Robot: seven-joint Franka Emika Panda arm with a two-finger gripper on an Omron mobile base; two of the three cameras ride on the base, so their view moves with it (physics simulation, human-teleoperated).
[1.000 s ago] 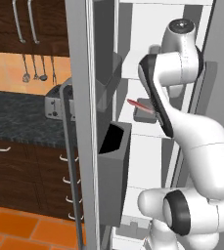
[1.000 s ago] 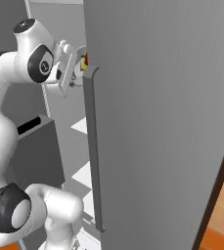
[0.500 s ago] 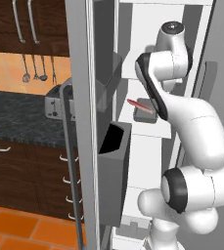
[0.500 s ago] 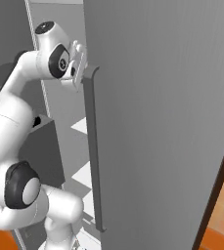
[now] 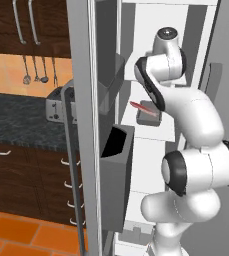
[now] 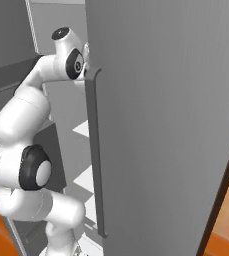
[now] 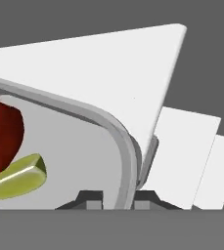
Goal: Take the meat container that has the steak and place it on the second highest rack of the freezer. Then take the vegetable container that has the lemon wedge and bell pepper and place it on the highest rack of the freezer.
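Note:
In the hand view my gripper [image 7: 117, 199] is shut on the rim of the grey vegetable container [image 7: 119, 141], one fingertip [image 7: 90, 196] inside the wall and one outside. The red bell pepper [image 7: 1, 133] and the yellow-green lemon wedge [image 7: 16, 176] lie in the container at the left. A flat white rack [image 7: 108, 68] of the freezer [image 5: 136, 30] lies right under the container; whether the two touch I cannot tell. In the left base view the meat container [image 5: 149, 116] with the red steak [image 5: 140, 105] rests on a lower white rack [image 5: 136, 131], below my raised arm.
The freezer's open grey door [image 6: 161, 100] with its long handle [image 6: 95, 150] hides my hand in the right base view. The other open door carries dark bins [image 5: 117, 170] at the left of the arm. Lower white racks [image 7: 187, 151] step down at the right of the hand view. A dark counter with a toaster [image 5: 56, 107] stands at the left.
My arm has swung further into the freezer. The vegetable container, earlier in sight beside the door handle in the right base view, is now hidden behind the door.

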